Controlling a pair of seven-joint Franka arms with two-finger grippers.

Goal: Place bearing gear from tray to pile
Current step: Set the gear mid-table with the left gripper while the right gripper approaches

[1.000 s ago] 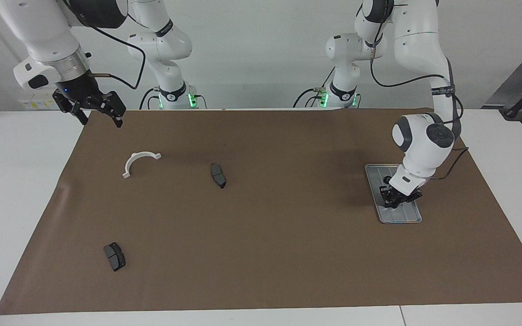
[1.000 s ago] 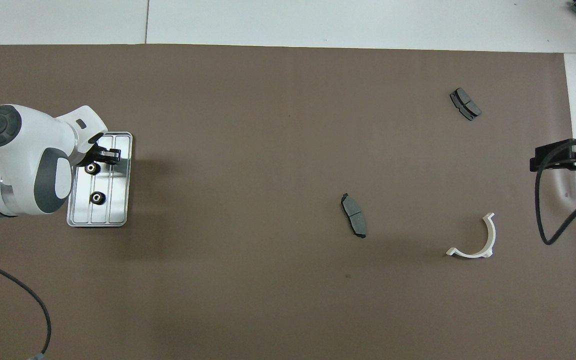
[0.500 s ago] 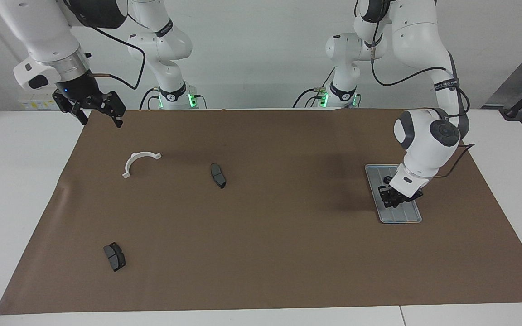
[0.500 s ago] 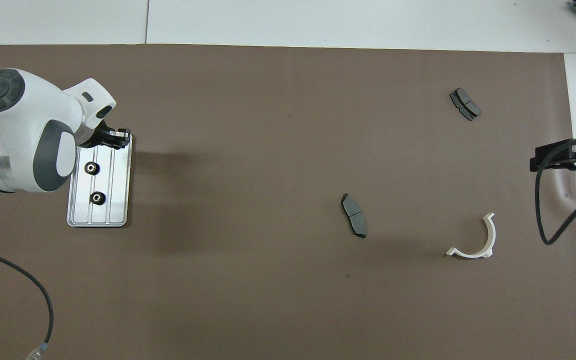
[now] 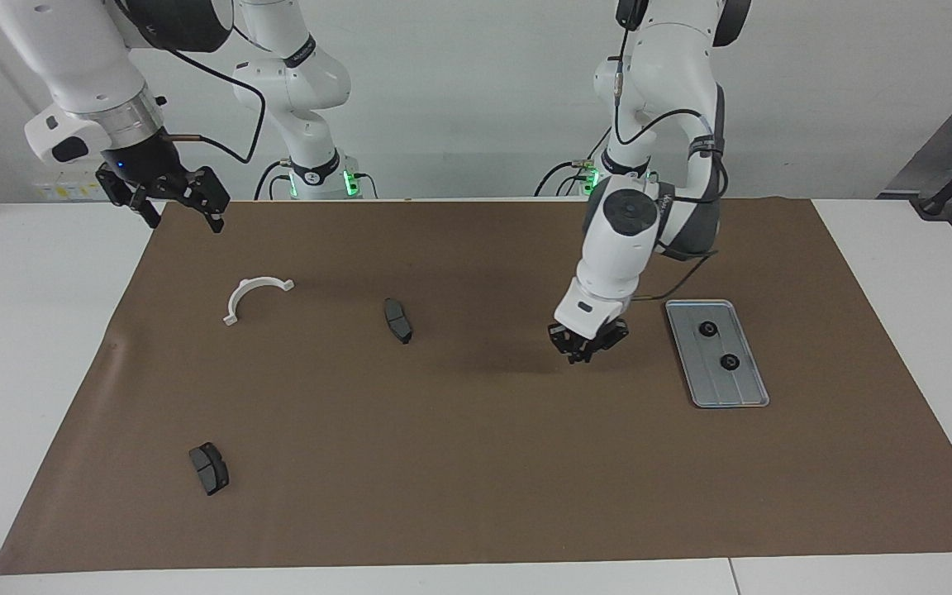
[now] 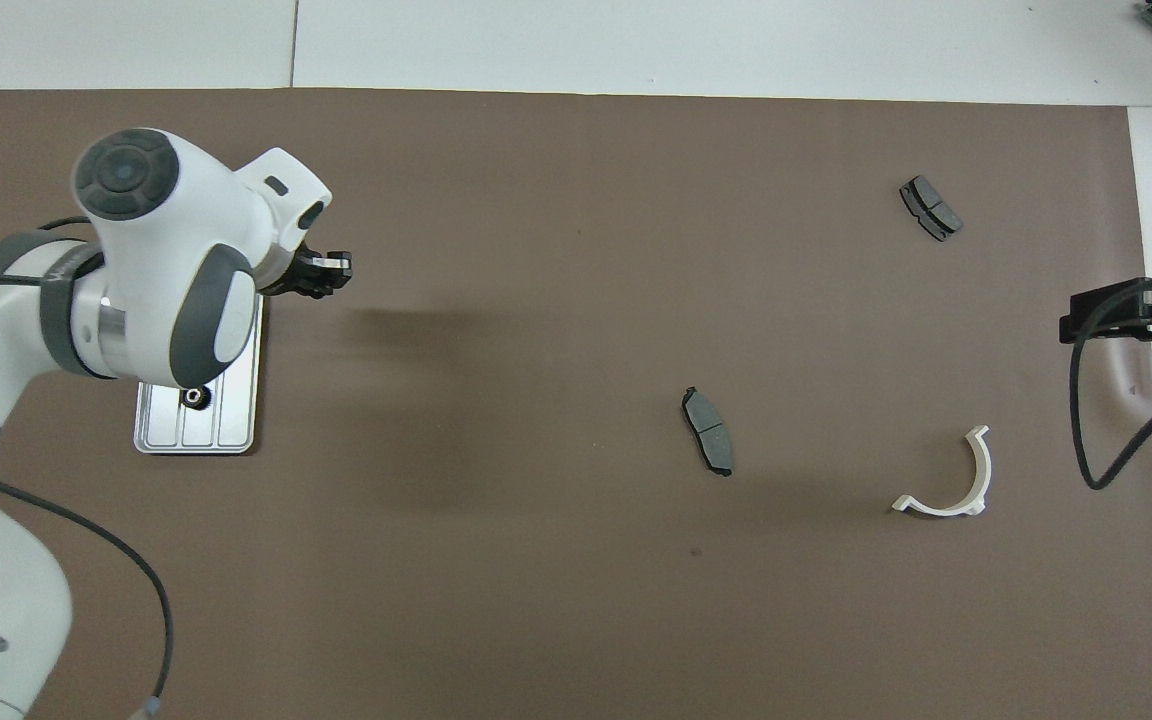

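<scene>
Left gripper (image 5: 587,354) is clenched, apparently on a bearing gear I can't make out between its fingertips, over bare mat between the tray (image 5: 755,395) and the nearest brake pad (image 5: 398,321). Two gears (image 5: 708,329) remain in the tray, lined along its long axis running away from the robots; carry underway, placing left. Right gripper (image 5: 168,201) waits with fingers spread, above the white bracket's (image 5: 254,292) end.

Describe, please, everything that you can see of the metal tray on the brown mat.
The tray is a flat, silver-grey metal rectangle with rounded corners, a raised rim and lengthwise ridges. It lies flat on the brown mat toward the left arm's end of the table, its long side running away from the robots. Two small dark round gears sit on it, one nearer to the robots than the other. In the overhead view the left arm hides its farther part. Nothing else touches it.
</scene>
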